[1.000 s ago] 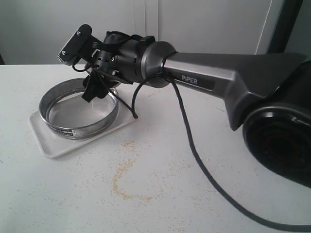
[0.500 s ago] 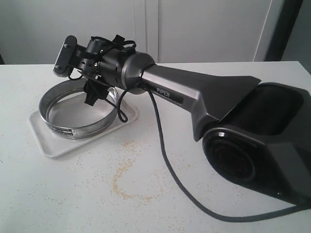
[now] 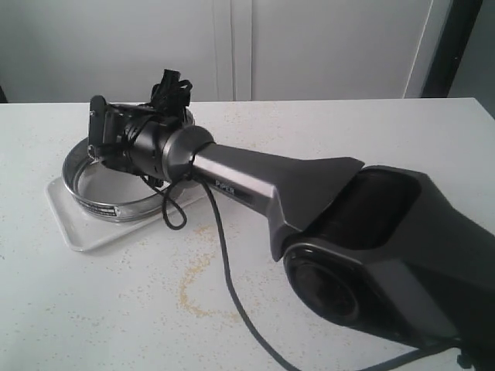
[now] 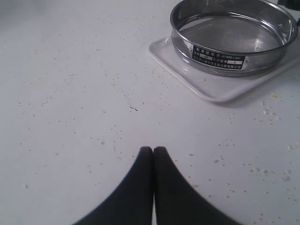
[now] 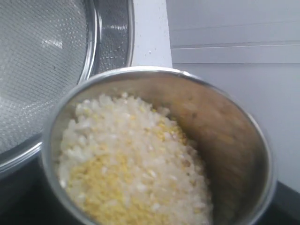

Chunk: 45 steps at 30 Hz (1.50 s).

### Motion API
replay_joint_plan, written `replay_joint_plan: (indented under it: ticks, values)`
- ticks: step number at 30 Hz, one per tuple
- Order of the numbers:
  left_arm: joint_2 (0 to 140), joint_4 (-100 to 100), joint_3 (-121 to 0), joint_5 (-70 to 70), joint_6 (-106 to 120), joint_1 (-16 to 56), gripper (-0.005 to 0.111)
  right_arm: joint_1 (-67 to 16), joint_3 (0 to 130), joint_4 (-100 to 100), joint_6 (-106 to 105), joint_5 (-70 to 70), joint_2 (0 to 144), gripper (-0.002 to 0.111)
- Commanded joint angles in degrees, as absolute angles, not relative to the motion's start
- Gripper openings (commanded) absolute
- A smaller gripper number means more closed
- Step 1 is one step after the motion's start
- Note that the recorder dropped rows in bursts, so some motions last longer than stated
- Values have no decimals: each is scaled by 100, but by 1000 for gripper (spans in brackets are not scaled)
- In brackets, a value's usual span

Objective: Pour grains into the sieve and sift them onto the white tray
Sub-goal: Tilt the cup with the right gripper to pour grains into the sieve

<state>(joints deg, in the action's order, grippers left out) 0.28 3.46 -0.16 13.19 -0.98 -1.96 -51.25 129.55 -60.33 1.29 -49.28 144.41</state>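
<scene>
The sieve (image 3: 97, 198), a wide steel ring with a mesh bottom, sits on the white tray (image 3: 77, 229) at the left of the table. My right gripper (image 3: 128, 147) hangs over the sieve's far side, largely hidden behind its own wrist. It is shut on a small steel cup (image 5: 225, 122), which is tilted and filled with yellow and off-white grains (image 5: 131, 164). The sieve's mesh (image 5: 42, 56) lies just beyond the cup's rim and looks bare. My left gripper (image 4: 153, 149) is shut and empty, low over the table some way from the sieve (image 4: 234, 35) and tray (image 4: 206, 86).
A curved trail of spilled yellow grains (image 3: 193, 286) lies on the white table in front of the tray, with specks scattered all over. The right arm (image 3: 309, 201) and its black cable (image 3: 220, 263) stretch across the table's middle. A pale wall stands behind.
The right arm has swung lower and nearer the camera, and its wrist has turned and dropped down over the sieve. The sieve, the tray and the left gripper have not moved.
</scene>
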Motion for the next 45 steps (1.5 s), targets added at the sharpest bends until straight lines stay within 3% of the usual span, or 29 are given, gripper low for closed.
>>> replay_joint_plan:
  ticks: [1, 17, 45]
  values:
    - [0, 384, 0, 1331, -122, -215, 0, -5250, 13019, -6785, 471, -5067, 14513, 0]
    - [0, 384, 0, 1331, -122, -215, 0, -5352, 13019, -8123, 968, -5684, 14929, 0]
    - [0, 384, 0, 1331, -122, -215, 0, -5489, 13019, -8711, 916, -5083, 14979, 0]
